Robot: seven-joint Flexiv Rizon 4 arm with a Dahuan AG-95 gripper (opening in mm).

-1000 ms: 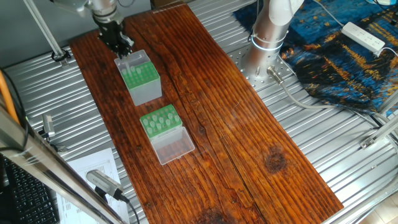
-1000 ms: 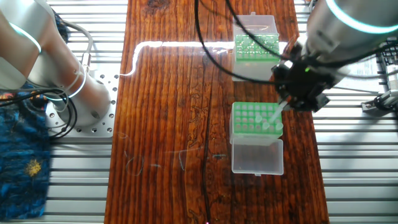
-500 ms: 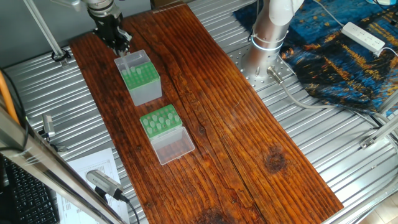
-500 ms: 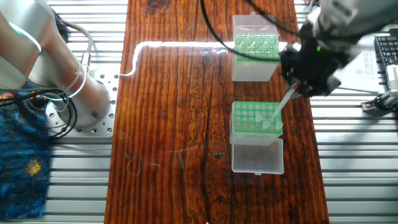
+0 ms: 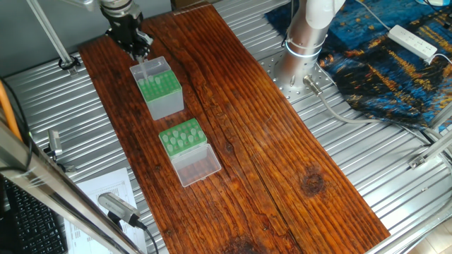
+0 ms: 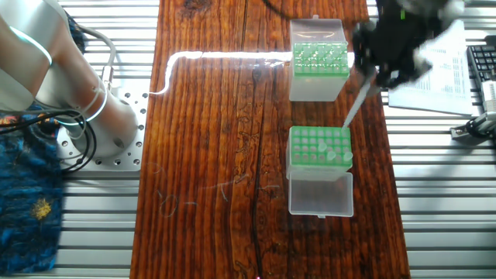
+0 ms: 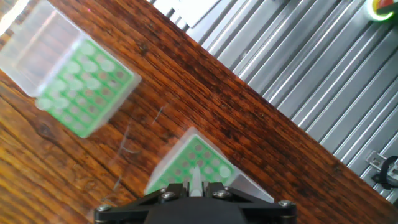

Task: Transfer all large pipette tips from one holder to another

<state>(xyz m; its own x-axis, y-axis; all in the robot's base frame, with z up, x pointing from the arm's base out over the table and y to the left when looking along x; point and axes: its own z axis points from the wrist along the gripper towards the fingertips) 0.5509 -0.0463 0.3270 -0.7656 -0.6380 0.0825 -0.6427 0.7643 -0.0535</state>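
Source: one holder (image 6: 318, 140), the taller box, sits under my hand, few tips left | target: another (image 6: 318, 60), the low rack, just beside it, lid open so the holes are reachable | gripper (image 6: 373, 74) jaws clamped on one of the large pipette tips (image 6: 354, 106), slanting above the source corner, clear to carry across.

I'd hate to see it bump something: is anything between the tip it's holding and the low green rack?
Nothing visible. The gripper holds the tip above the tall holder; only bare table separates it from the low rack, whose lid lies open.
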